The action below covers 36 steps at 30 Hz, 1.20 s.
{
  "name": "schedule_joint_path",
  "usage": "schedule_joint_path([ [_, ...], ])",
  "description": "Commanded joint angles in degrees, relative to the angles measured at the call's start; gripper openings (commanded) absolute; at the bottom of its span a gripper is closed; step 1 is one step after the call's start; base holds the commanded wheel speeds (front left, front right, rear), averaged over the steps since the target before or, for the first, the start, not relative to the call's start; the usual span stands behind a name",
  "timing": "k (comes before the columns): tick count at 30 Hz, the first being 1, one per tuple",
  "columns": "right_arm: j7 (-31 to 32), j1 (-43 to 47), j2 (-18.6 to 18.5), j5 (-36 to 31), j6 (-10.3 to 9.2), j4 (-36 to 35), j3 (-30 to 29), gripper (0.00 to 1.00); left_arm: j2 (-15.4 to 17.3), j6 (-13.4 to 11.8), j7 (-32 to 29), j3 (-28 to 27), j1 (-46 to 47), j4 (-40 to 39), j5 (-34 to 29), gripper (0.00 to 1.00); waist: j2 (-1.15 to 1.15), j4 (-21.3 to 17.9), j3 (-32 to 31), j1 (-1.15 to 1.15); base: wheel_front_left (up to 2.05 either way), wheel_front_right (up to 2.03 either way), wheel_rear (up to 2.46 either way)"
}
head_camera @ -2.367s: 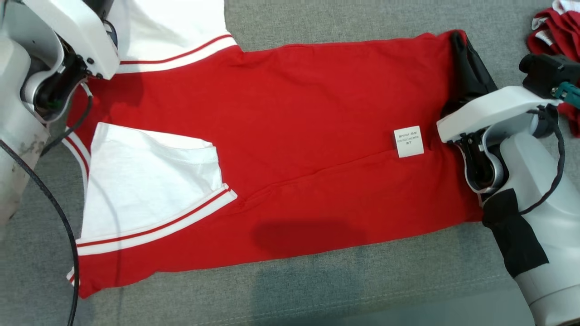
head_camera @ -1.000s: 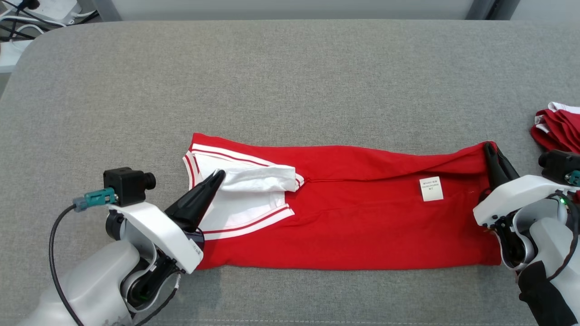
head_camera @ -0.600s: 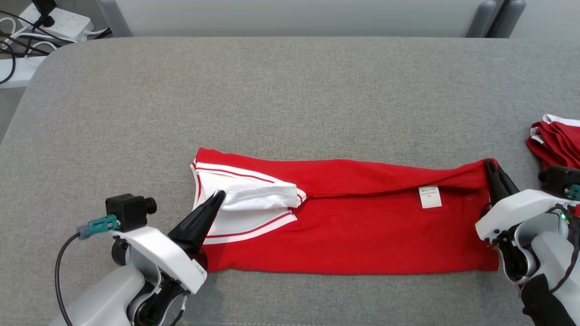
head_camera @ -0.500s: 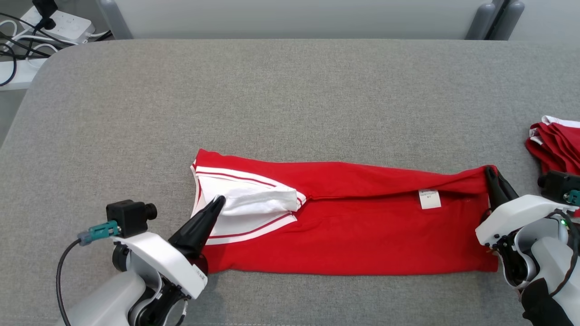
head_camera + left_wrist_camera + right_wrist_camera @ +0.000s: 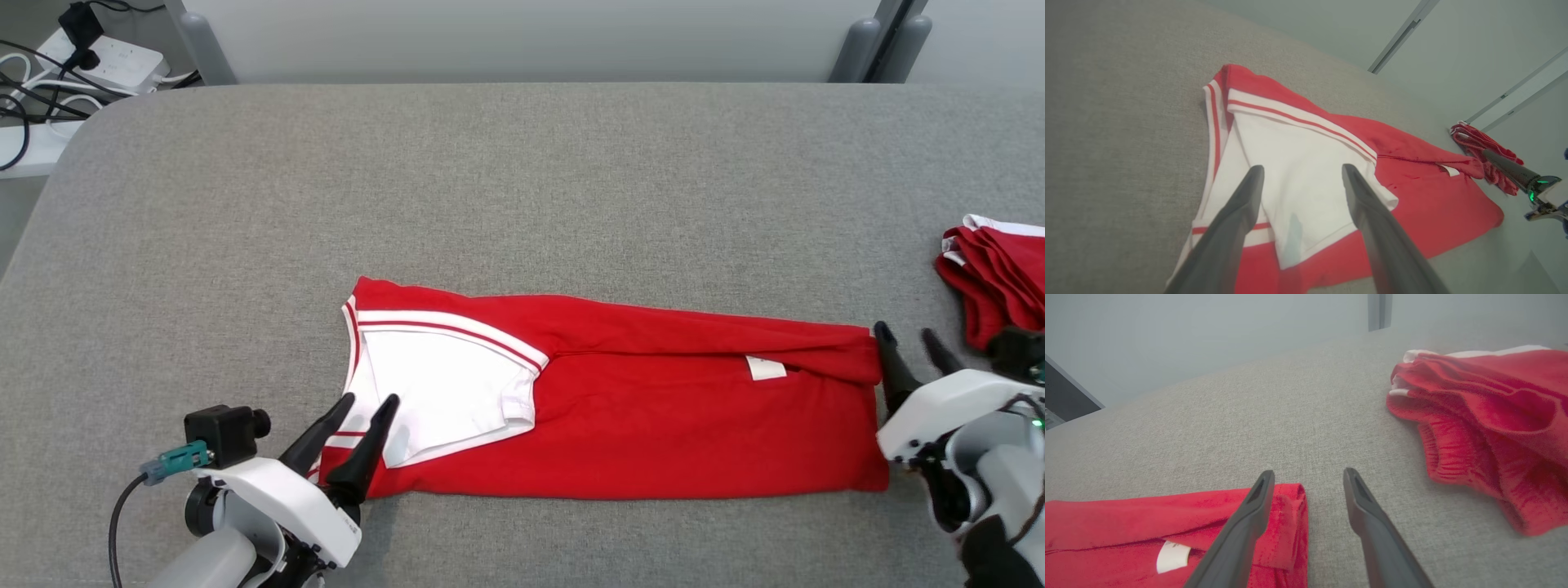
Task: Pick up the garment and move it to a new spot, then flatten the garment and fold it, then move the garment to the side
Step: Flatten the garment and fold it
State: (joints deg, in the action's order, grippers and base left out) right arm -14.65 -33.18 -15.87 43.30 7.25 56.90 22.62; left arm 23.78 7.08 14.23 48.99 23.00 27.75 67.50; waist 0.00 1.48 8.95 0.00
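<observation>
Red shirt [image 5: 637, 433] lies flat in a long folded strip on the near half of the grey cloth table [image 5: 522, 204]. Its white sleeve [image 5: 445, 384] with red stripes lies on top at the robot's left end. A small white tag [image 5: 765, 368] sits near the right end. A pile of more red clothes [image 5: 992, 278] sits at the table's right edge, apart from the shirt. Past the far edge is a pale wall. A white power strip [image 5: 122, 53] with black wires lies beyond the far left corner.

The left claw [image 5: 371, 398] comes in low from the near left. Its two dark fingers are spread wide over the sleeve's edge and hold nothing. The right claw [image 5: 904, 331] points away from the robot at the shirt's right end. Its fingers are apart too, one just beside the shirt's corner, with nothing between them.
</observation>
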Motion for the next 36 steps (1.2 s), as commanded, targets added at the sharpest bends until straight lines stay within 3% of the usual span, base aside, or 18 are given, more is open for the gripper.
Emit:
schedule_joint_path([
  [1,-0.3,0.8,-1.7,-0.4,0.24,-0.3,0.1,1.00,1.3,0.4,0.8,-3.8,0.3,-0.4,-1.6,1.00,0.00,0.0,-0.3,0.00,0.00,0.00,0.00],
  [10,-0.3,3.0,-3.5,-5.7,0.24,-3.7,-10.6,1.00,-3.9,0.4,0.8,-17.6,-4.1,-2.0,-14.8,1.00,0.00,0.2,-2.2,0.00,0.00,0.00,0.00],
  [14,-0.3,5.2,-1.8,-8.8,0.24,-5.7,-14.3,1.00,-7.2,0.4,0.8,-23.6,-6.9,-3.8,-21.5,1.00,0.00,0.2,-2.7,0.00,0.00,0.00,0.00],
  [20,-0.3,8.4,1.2,-10.8,0.24,-6.0,-14.9,1.00,-11.2,0.4,0.8,-30.2,-10.4,-6.2,-29.2,1.00,0.00,0.5,-2.7,0.00,0.00,0.00,0.00],
  [27,-0.3,9.6,2.7,-10.2,0.24,-6.6,-15.3,1.00,-14.4,0.4,0.8,-32.9,-13.6,-8.0,-32.6,1.00,0.00,1.2,-2.4,0.00,0.00,0.00,0.00],
  [36,-0.3,7.8,2.9,-9.1,0.24,-6.7,-16.4,1.00,-14.8,0.4,0.8,-32.5,-13.8,-8.5,-33.0,1.00,0.00,2.4,-2.0,0.00,0.00,0.00,0.00],
])
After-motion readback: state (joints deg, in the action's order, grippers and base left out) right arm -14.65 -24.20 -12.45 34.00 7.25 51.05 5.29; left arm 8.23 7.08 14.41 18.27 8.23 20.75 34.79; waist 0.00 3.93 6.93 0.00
